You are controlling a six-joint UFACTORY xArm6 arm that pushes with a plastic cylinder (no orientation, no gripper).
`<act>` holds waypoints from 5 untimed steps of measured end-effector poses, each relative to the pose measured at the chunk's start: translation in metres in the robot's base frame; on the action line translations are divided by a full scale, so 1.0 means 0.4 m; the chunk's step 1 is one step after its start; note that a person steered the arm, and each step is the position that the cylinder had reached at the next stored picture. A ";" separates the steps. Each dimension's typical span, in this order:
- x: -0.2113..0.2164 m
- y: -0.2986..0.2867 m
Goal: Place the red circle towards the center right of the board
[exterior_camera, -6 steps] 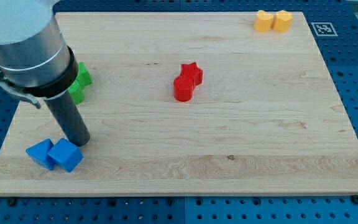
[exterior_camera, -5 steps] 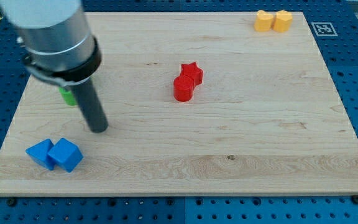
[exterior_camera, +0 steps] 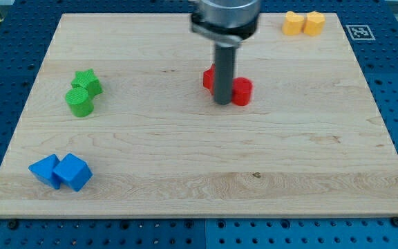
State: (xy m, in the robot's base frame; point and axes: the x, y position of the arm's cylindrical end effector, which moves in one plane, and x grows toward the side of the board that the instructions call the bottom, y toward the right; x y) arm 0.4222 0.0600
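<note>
The red circle (exterior_camera: 242, 91) lies a little right of the board's middle, in the upper half. My tip (exterior_camera: 222, 102) touches its left side. The red star (exterior_camera: 209, 78) is just left of the rod and mostly hidden behind it. The rod comes down from the view's top centre.
A green star (exterior_camera: 88, 81) and a green circle (exterior_camera: 79, 102) sit at the left. Two blue blocks (exterior_camera: 61, 171) lie at the lower left. Two yellow blocks (exterior_camera: 304, 23) sit at the top right corner of the wooden board (exterior_camera: 199, 187).
My tip has swept from the lower left, by the blue blocks, to the board's middle. The red circle has moved right, away from the red star.
</note>
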 end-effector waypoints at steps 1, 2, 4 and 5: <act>-0.035 0.081; -0.039 0.114; -0.105 0.244; -0.095 0.335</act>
